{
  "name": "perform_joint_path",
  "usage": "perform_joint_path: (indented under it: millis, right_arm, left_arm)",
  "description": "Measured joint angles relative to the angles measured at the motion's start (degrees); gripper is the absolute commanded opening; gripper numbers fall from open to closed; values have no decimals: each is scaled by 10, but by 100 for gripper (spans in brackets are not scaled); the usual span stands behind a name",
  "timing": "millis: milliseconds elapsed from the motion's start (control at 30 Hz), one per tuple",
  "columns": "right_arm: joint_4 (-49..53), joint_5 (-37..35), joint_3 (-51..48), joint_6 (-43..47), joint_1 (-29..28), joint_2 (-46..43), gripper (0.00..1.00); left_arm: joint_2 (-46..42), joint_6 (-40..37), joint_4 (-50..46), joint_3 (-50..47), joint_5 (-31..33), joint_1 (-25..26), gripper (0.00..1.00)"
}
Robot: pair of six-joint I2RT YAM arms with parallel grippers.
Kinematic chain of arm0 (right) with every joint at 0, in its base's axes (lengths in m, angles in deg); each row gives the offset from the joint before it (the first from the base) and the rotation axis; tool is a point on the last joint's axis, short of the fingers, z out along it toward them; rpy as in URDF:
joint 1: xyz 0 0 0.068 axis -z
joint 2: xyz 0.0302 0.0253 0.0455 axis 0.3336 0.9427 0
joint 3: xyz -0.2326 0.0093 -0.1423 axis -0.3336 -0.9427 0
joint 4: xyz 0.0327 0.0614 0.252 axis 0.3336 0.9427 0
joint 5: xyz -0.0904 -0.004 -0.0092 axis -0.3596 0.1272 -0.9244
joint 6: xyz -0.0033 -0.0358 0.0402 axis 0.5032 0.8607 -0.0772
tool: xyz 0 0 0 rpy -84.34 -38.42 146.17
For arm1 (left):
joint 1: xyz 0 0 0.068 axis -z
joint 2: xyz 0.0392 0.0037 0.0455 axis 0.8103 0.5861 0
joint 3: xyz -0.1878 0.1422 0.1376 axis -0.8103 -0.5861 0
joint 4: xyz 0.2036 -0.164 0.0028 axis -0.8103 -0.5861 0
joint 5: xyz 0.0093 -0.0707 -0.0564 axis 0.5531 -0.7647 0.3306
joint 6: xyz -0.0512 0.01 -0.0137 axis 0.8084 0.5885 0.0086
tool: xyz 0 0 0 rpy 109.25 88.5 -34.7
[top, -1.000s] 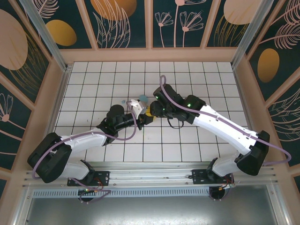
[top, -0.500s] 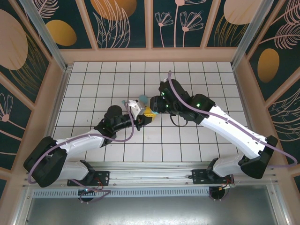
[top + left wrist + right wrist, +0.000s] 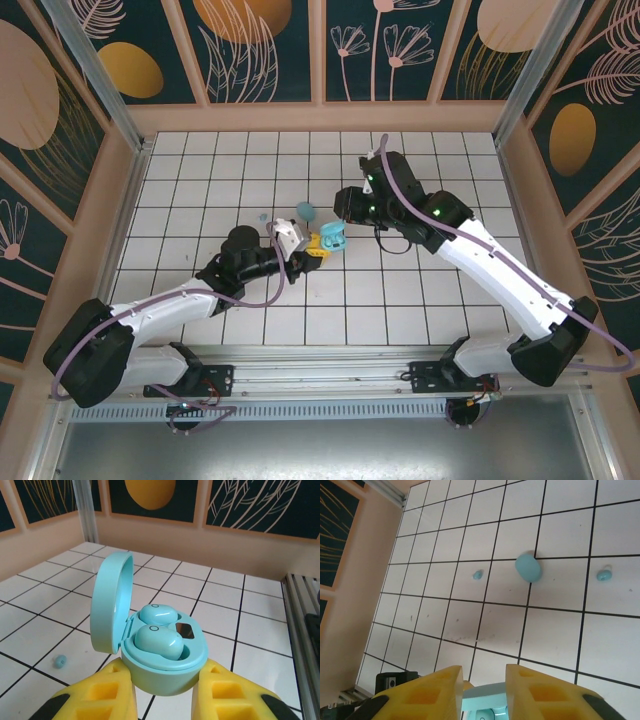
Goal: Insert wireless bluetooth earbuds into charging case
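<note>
While left end effector pinches open case, spread right end effector overlooks three loose teal pieces.

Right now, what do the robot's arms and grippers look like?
The left arm and right arm are white shells with black joints, and a purple cable runs along each. The left gripper and right gripper have blocky yellow fingers with recessed pockets.

white shells and black joints are forming both arms; lilac cables are running behind each wrist; yellow, square-pocketed fingers are tipping the left gripper and right gripper.
</note>
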Motion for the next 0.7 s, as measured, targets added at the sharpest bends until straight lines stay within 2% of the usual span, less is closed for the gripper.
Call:
perform_joint_path:
  millis: [233, 500, 700]
  right_arm:
    - [-16, 39, -27, 12, 4, 0, 11]
    - [-31, 67, -76, 10, 7, -9, 10]
    - [-29, 90, -104, -3, 7, -53, 11]
  left_arm:
    - [-11, -21, -31, 11, -4, 0, 5]
    - [-15, -36, -69, 24, -4, 0, 5]
    - [-17, -38, -69, 28, -3, 0, 5]
